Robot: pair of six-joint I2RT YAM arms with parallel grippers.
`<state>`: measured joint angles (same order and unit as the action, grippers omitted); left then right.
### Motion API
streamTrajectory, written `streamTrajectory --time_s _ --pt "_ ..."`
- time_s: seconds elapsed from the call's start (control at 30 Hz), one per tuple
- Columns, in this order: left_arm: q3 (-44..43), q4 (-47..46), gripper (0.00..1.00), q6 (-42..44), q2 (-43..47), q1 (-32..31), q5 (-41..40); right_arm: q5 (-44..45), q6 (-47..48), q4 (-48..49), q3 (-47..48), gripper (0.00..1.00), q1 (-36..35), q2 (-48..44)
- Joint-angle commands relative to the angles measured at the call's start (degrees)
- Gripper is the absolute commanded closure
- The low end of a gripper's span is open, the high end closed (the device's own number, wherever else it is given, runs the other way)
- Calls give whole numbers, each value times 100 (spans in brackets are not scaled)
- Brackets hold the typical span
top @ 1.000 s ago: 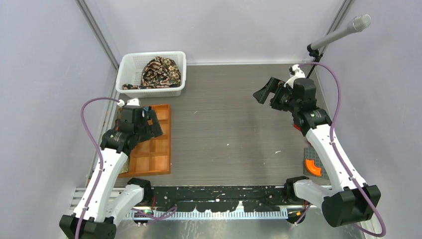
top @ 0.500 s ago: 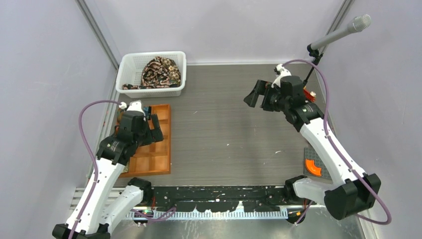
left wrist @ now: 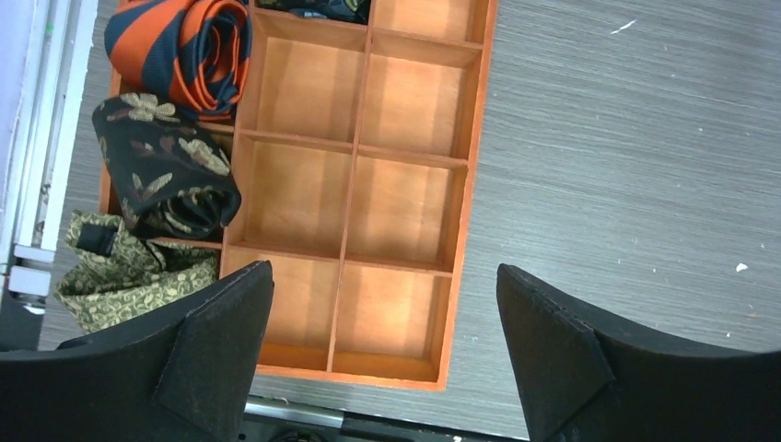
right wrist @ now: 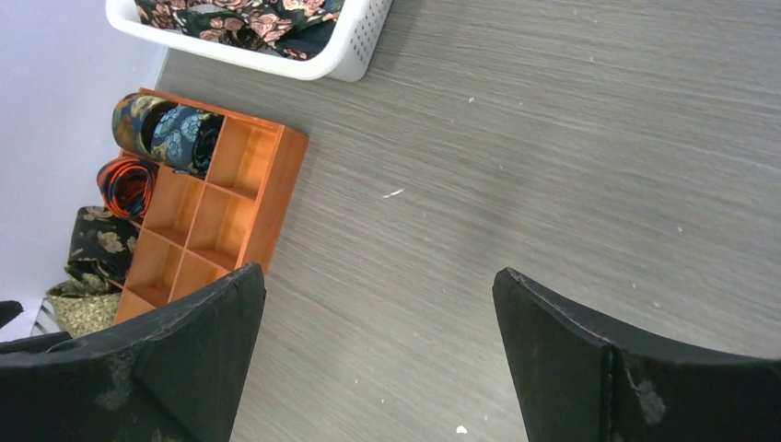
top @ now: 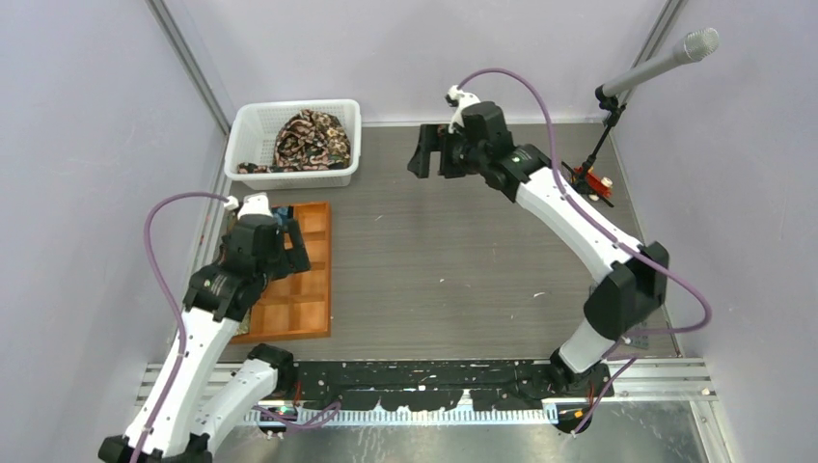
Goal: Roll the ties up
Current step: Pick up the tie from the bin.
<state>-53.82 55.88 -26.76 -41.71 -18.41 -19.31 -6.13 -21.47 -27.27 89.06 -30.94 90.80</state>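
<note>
Both stand released, holding nothing: the left gripper above the orange wooden compartment tray at nine o'clock, the right gripper over the grey table near twelve. Rolled printed fabric ties line the tray's outer edge. Loose flowered ties fill the white plastic mesh basket at eleven.

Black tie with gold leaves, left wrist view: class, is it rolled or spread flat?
Rolled: the black gold-leaved fabric tie forms a compact coil in the orange wooden compartment tray.

Looking down on tray past left gripper, jaws wide apart. In left column, striped tie and black floral tie (both rolled). Just below these, olive tie, crumpled, at tray's left edge.
</note>
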Motion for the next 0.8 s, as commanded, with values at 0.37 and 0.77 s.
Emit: streamTrajectory --time_s 0.37,0.77 --pt "-3430 -1538 14 75 -4742 614 587 1362 487 599 -1041 3 -383 161" --pt "-7145 -1247 16 -1369 -8284 1322 860 2511 330 1716 -2973 1 -374 -504"
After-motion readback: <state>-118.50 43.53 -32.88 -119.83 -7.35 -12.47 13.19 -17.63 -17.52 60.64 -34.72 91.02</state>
